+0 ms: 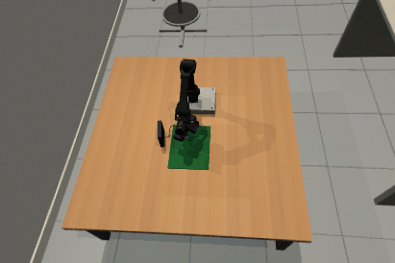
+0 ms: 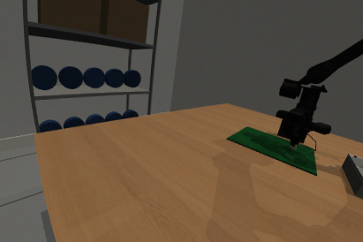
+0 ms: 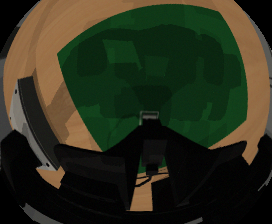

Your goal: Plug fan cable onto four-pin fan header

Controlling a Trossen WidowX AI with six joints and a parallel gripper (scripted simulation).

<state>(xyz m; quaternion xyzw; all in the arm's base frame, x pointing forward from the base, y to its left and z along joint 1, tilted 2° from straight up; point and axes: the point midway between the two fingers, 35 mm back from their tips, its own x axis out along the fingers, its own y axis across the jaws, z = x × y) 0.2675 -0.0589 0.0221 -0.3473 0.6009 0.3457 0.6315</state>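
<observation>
Gripper clenched on the fan's plug; the small pale block sits right at the fingertips, pointing down at the green board.

Plug is low over the board, in its corner nearest the arm's grey base block. From the exterior view it looks at or just above the surface; you can't tell from any view whether it has met the four-pin header, which is too small to make out.

The fan, a dark slab, stands on the table just beside the jaws, off the board's edge. A thin cable loops out behind the jaws.

For this step, my judgement:
- Keep the jaws clamped and the wrist vertical; push straight down, no sideways drift.
- Watch the cable loop so it doesn't tug the plug off line.
- Let go only once the plug is seated, then lift well away from plug and board.

Views:
- Wrist: plug centred between the fingers against the green; no sense of height.
- Exterior: height above the board and the cable loop; the fan is hidden.
- Top: fan beside the board, arm shadow across it; plug lost under the gripper.
</observation>
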